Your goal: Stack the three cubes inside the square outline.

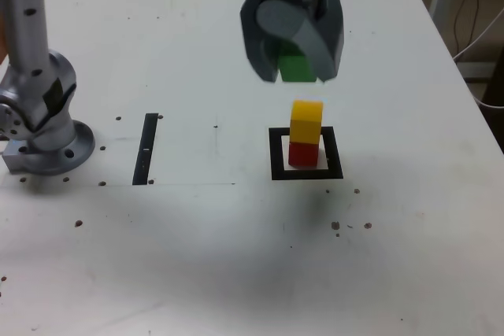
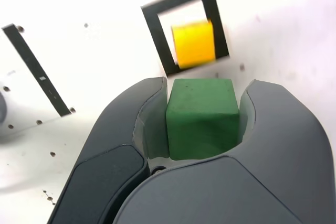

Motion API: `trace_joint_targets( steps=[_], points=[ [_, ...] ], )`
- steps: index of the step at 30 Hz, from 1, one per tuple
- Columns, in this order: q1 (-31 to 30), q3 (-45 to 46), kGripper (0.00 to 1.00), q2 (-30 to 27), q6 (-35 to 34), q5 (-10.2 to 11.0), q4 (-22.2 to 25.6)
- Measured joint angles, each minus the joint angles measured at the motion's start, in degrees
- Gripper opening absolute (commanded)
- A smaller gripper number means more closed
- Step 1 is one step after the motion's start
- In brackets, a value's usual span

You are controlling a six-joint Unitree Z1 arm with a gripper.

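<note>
Tool (image 1: 295,68) pinches the green cube (image 1: 296,67) — above the yellow cube (image 1: 306,121) on the red cube (image 1: 303,153), inside the square outline (image 1: 276,156).

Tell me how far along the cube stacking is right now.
Two cubes are placed: the yellow cube sits on the red cube inside the square outline. In hand: the gripper is shut on the green cube, in the air above the stack. Left: lower the green cube onto the yellow one and release it.
</note>
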Motion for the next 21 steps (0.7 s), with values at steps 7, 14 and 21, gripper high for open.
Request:
trace_joint_targets(
  steps=[7, 14, 21],
  points=[
    [5.6, -2.2, 0.03, 4.0, 2.4, -1.4, 0.7],
    [5.6, -0.9, 0.03, 5.7, 2.4, -3.3, 0.0],
    [5.6, -0.3, 0.03, 7.9, 2.4, -4.3, -0.6]
  ],
)
